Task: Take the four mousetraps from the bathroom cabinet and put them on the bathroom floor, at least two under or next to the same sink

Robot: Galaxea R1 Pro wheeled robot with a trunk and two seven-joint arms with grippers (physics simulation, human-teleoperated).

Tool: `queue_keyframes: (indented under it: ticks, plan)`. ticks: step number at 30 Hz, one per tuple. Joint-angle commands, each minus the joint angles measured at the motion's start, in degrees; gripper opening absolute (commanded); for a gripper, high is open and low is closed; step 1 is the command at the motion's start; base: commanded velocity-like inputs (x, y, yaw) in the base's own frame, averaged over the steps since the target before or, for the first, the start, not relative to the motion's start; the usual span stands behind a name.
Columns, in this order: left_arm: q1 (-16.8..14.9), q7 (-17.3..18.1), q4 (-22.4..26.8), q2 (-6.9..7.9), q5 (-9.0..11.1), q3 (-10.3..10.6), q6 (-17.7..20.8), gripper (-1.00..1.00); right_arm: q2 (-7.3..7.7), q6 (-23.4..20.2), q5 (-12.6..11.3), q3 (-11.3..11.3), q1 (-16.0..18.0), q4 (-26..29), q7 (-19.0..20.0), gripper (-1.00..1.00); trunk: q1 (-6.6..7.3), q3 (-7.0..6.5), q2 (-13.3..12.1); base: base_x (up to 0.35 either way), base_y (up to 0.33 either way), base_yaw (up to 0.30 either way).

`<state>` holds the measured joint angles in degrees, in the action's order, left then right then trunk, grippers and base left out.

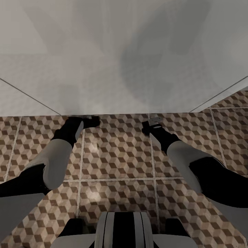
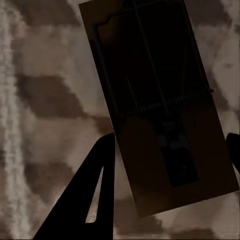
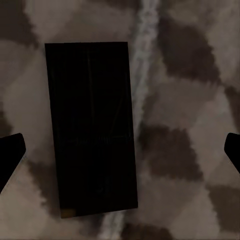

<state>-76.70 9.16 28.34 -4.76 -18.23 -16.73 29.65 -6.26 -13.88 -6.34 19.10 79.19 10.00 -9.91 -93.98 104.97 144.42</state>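
Note:
In the left wrist view a tan mousetrap (image 2: pixel 165 110) with a black spring bar sits tilted between the fingers (image 2: pixel 95 190) of my left gripper (image 2: pixel 170 142), which is shut on it close above the bathroom floor (image 2: pixel 45 100). A second mousetrap (image 3: pixel 90 130) lies flat and dark in shadow on the tiles, between the wide-apart fingertips of my open right gripper (image 3: pixel 122 145), touching neither. In the head view both grippers, left (image 1: pixel 90 119) and right (image 1: pixel 154 120), reach almost to the front edge of a wide white unit (image 1: pixel 124 69), apparently the bathroom sink's vanity. The cabinet is out of view.
The cube-patterned floor (image 1: pixel 117 155) spreads between my arms and back to my base (image 1: pixel 122 230). The white unit's front edge runs across the head view just above both grippers. A pale grout line (image 3: pixel 145 60) passes beside the right-hand trap.

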Motion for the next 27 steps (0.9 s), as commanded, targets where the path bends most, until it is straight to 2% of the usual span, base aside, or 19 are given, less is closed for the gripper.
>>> queue_keyframes:
  ticks: [1, 8, 27]
  plan:
    - [0.0, 0.5, -0.4, -0.06, -0.7, -0.5, 0.2, -1.00, 0.02, -0.3, -0.6, 0.5, 0.0, 0.1, -0.3, 1.00, 0.01, 0.03, 0.0, 0.000, 0.000, 0.000]
    - [0.0, 0.3, -4.2, 0.07, -0.8, -0.4, 0.0, -1.00, 0.02, -0.1, -0.6, 0.5, 0.0, 0.1, -0.3, 1.00, 0.01, 0.03, 0.0, 0.000, 0.000, 0.000]
    - [0.0, 0.2, -6.1, 0.34, -0.9, -0.4, -0.2, -1.00, 0.03, -0.1, -0.6, 0.5, 0.0, 0.3, -0.3, 1.00, 0.01, 0.03, 0.0, 0.000, 0.000, 0.000]
